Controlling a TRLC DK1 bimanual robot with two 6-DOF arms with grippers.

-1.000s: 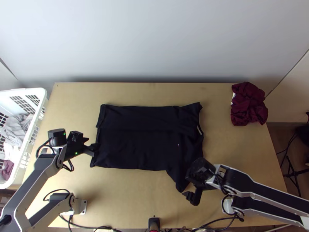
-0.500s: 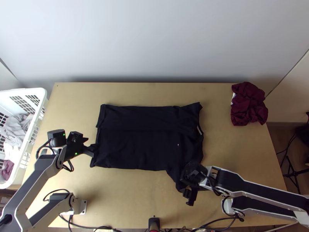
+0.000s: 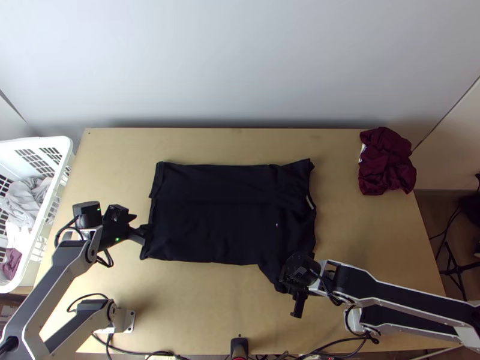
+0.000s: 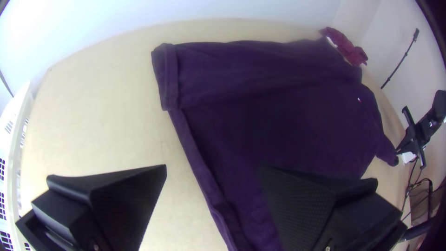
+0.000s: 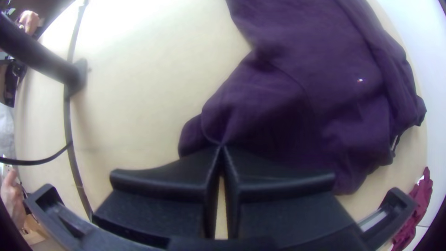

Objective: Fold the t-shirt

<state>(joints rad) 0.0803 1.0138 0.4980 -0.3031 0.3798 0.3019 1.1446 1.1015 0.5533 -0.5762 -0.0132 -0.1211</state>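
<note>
The dark t-shirt (image 3: 216, 222) lies mostly spread on the table, its far side folded over in a long strip and a sleeve pointing toward the near edge. At its left edge stands my left gripper (image 3: 144, 233); in the left wrist view the t-shirt (image 4: 278, 107) passes under one finger of the open left gripper (image 4: 213, 172). Over the near right sleeve is my right gripper (image 3: 294, 291). In the right wrist view, the right gripper (image 5: 222, 151) has its fingertips together, pinching the sleeve cloth (image 5: 251, 107) near its end.
A bunched maroon cloth (image 3: 387, 162) lies at the table's far right. On the left, a white basket (image 3: 63, 147) holds several garments. Cables run along the near edge of the table (image 3: 198, 300). A person's hands show at the edge of the right wrist view.
My right gripper has moved slightly left and its fingers have come together on the sleeve, whose end has shifted a little. The left arm has hardly moved.
</note>
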